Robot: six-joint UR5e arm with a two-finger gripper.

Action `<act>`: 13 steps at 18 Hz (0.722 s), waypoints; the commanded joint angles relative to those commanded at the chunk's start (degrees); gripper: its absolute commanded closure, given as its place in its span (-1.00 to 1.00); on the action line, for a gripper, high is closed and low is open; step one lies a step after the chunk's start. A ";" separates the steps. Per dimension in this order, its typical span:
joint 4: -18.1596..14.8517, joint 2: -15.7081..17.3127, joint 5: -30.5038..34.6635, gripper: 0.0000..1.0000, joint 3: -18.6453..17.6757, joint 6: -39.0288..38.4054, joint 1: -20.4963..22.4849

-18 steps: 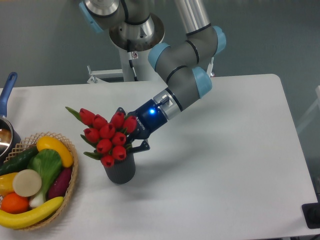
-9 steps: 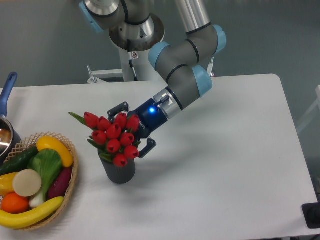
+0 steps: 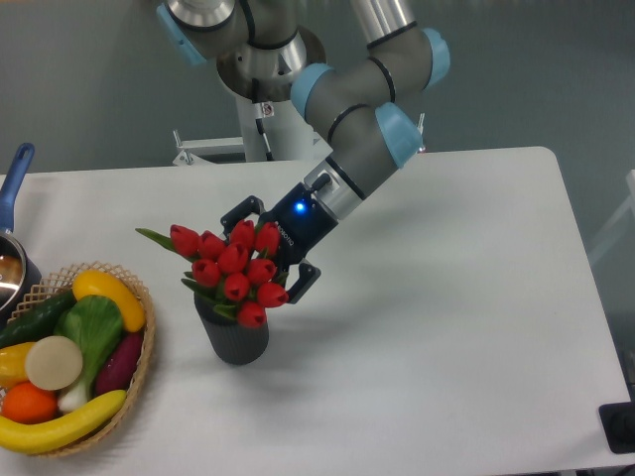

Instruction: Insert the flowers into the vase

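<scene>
The flowers [image 3: 235, 273] form a compact bunch of about ten red tulip heads with green leaves; one long leaf projects to the upper left, and the bunch is wider than the container beneath it. The bunch stands in the mouth of the vase [image 3: 235, 335], leaning slightly, with its lowest blooms overhanging the rim and the stems hidden inside. The vase is a small dark grey cylinder standing upright on the white table [image 3: 446, 297], just right of a woven basket [image 3: 142, 359] holding assorted fruit and vegetables. The gripper [image 3: 275, 243] sits directly behind the blooms, its two black fingers [image 3: 304, 279] spread apart on either side of the bunch and not clamping it. A pot [image 3: 12, 260] with a blue handle is at the left edge.
</scene>
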 joint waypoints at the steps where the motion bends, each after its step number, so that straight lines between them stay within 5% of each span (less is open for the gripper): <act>1: 0.00 0.53 0.35 -1.00 -0.09 0.00 0.00; 8: -0.09 4.48 18.00 -1.00 0.70 0.09 3.95; 13: -0.70 12.56 27.33 -1.00 2.10 0.09 10.18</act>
